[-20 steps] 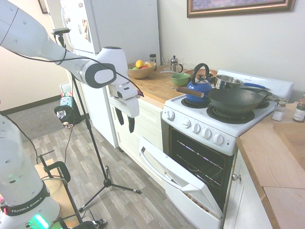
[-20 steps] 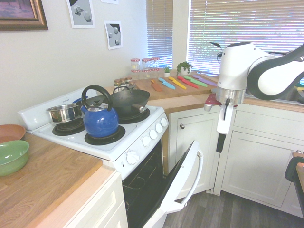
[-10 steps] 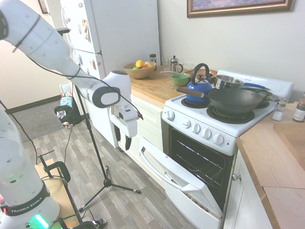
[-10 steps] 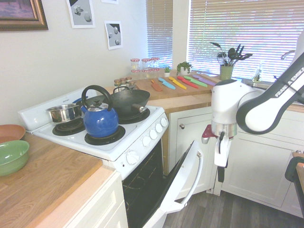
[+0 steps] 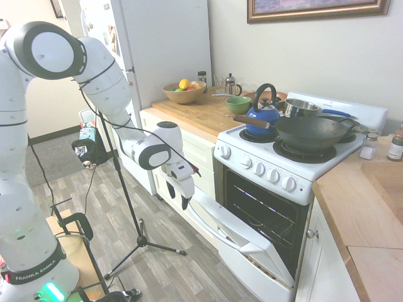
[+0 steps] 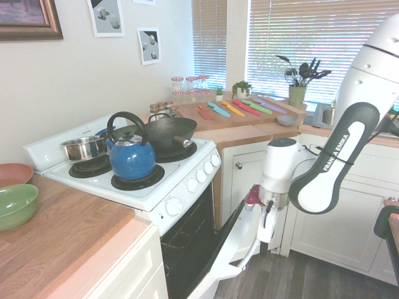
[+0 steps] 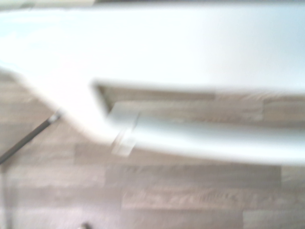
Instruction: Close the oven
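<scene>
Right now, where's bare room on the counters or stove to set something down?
Bare: wooden counter beside the green bowl; likewise the right-hand counter's near stretch, first exterior view. Crowded: stovetop, with kettle, wok, saucepan.

A blue kettle [image 6: 132, 160], a dark wok [image 6: 167, 132] and a steel saucepan [image 6: 84, 148] sit on the white range [image 6: 146, 196]; its oven door [image 6: 227, 252] hangs partly open, the hand [image 6: 265, 240] near it.
</scene>
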Robot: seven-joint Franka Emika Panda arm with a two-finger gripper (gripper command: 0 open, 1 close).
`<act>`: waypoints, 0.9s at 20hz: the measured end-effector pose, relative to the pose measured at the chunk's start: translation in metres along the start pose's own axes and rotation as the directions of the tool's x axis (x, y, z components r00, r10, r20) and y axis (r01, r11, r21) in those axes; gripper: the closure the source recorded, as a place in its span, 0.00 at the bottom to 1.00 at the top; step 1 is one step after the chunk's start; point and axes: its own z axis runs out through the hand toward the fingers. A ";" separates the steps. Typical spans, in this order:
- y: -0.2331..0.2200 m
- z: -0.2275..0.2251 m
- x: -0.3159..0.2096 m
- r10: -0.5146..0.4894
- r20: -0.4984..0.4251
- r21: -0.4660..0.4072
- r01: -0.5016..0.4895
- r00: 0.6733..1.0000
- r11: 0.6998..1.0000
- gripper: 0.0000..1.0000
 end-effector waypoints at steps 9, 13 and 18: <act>-0.022 0.032 0.046 0.044 -0.026 -0.002 -0.044 0.999 0.999 0.00; -0.025 0.039 0.058 0.062 -0.025 0.001 -0.062 0.998 0.998 0.00; -0.020 0.059 0.067 0.064 -0.012 -0.019 -0.064 0.998 0.998 0.00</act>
